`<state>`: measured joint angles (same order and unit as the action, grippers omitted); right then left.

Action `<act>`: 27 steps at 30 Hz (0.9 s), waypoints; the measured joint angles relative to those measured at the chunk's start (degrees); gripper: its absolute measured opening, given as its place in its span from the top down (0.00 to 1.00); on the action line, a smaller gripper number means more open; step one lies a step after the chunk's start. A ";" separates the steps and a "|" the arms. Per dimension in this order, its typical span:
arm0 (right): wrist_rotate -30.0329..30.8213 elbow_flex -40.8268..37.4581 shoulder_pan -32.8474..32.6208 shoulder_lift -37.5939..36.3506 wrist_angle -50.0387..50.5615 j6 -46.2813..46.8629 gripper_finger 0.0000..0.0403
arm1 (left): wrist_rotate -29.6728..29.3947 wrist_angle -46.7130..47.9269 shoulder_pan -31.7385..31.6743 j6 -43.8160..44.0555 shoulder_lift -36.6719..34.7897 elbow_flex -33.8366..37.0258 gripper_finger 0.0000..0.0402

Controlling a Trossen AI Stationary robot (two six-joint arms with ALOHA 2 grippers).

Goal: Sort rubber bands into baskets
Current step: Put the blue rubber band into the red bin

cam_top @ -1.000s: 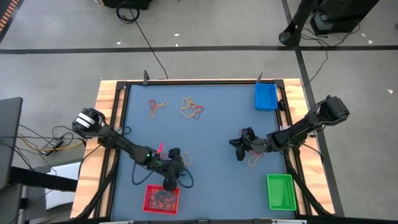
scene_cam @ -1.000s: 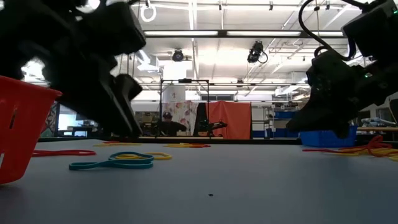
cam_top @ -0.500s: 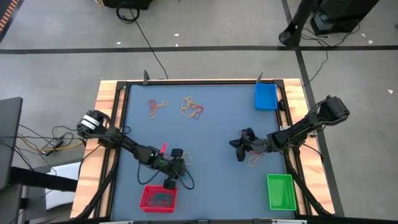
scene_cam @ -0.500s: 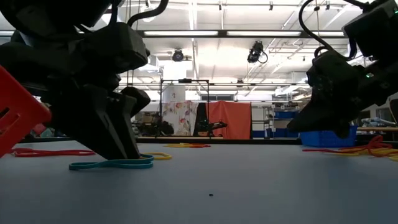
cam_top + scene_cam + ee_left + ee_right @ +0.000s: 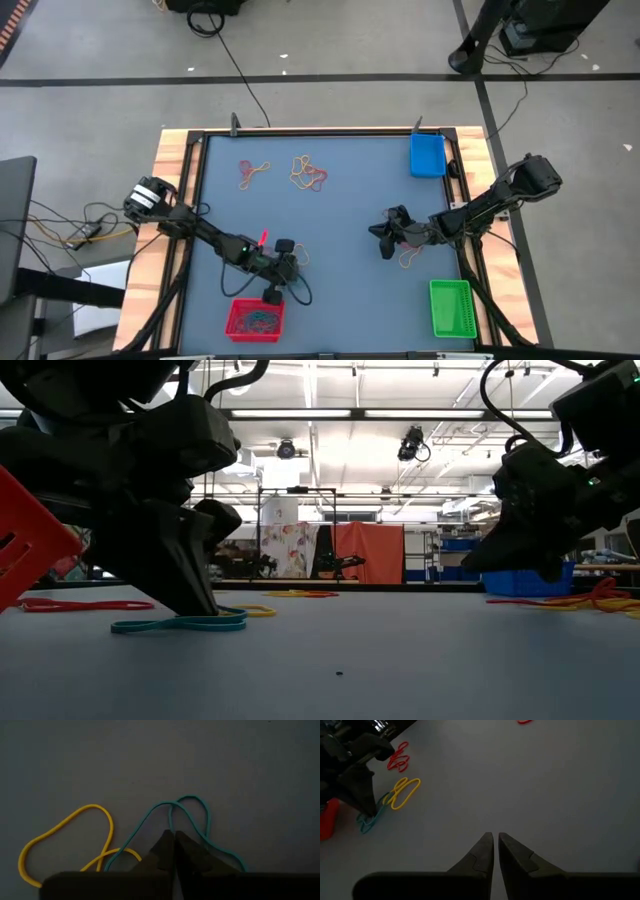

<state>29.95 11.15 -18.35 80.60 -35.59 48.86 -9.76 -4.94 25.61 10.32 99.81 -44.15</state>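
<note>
While no writing is readable | left end effector (image 5: pixel 174 836) pinched on teal rubber band (image 5: pixel 192 815) | right end effector (image 5: pixel 495 837) narrow, empty

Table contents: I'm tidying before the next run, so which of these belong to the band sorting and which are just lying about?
Job:
- teal band, pinched by left gripper
- yellow band
- red basket
- green basket
- blue basket

Lying about:
- black cable on the floor

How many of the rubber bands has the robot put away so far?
Some bands already lie in the red slatted basket. The left gripper is shut on a teal rubber band beside a yellow rubber band. Left: loose clusters farther up the table; the blue basket and green basket look empty.
</note>
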 joint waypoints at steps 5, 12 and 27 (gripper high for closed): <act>-0.02 0.01 0.00 0.01 0.00 -0.35 0.90 | 0.00 0.34 0.00 0.19 0.02 -0.27 0.99; -0.08 0.00 0.00 0.00 -0.02 -0.59 0.90 | -0.50 5.28 0.17 -1.39 -1.34 -4.49 0.99; -1.18 -0.02 -0.37 0.00 0.59 -0.20 0.90 | -11.39 26.53 2.78 -3.95 -2.58 -19.67 1.00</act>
<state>28.77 11.14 -18.72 80.60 -35.00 48.66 -21.15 21.59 28.38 6.36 97.23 -63.83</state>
